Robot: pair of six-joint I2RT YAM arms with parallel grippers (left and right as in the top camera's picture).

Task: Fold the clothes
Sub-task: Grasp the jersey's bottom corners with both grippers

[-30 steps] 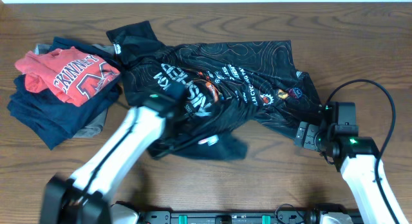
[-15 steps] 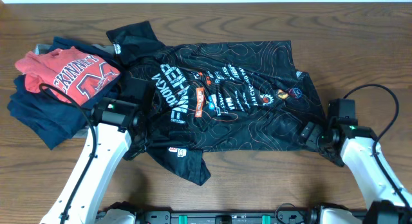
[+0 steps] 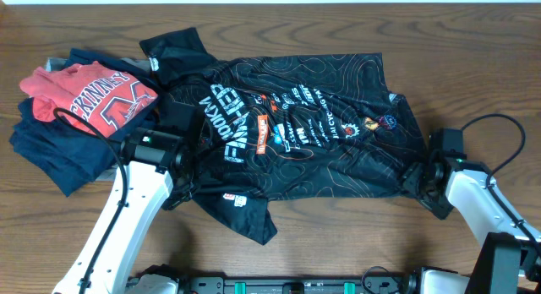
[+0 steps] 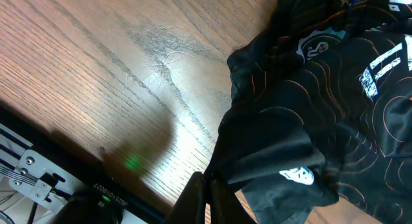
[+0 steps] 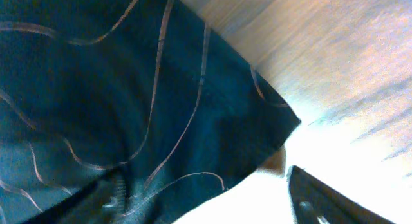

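Note:
The clothes (image 3: 313, 133) are one black garment with thin orange-and-white wavy lines, lying spread flat mid-table with its printed lettering up. One flap trails toward the front edge. My left gripper (image 3: 175, 163) is at the garment's left edge. In the left wrist view its fingers (image 4: 207, 185) are pressed together on a fold of the black cloth (image 4: 309, 121). My right gripper (image 3: 414, 176) is at the garment's right edge. In the right wrist view its fingers (image 5: 206, 185) stand wide apart, with a corner of the cloth (image 5: 129, 89) lying between them.
A pile at the far left holds a red shirt with white lettering (image 3: 93, 95) on top of navy garments (image 3: 51, 150). A black equipment rail (image 3: 296, 285) runs along the front table edge and shows in the left wrist view (image 4: 38, 172). Bare wood lies in front of the garment.
A second ago the left arm reached over the garment's middle, with cloth bunched there. It has drawn back to the left and the garment now lies spread out. The right gripper has shifted slightly right.

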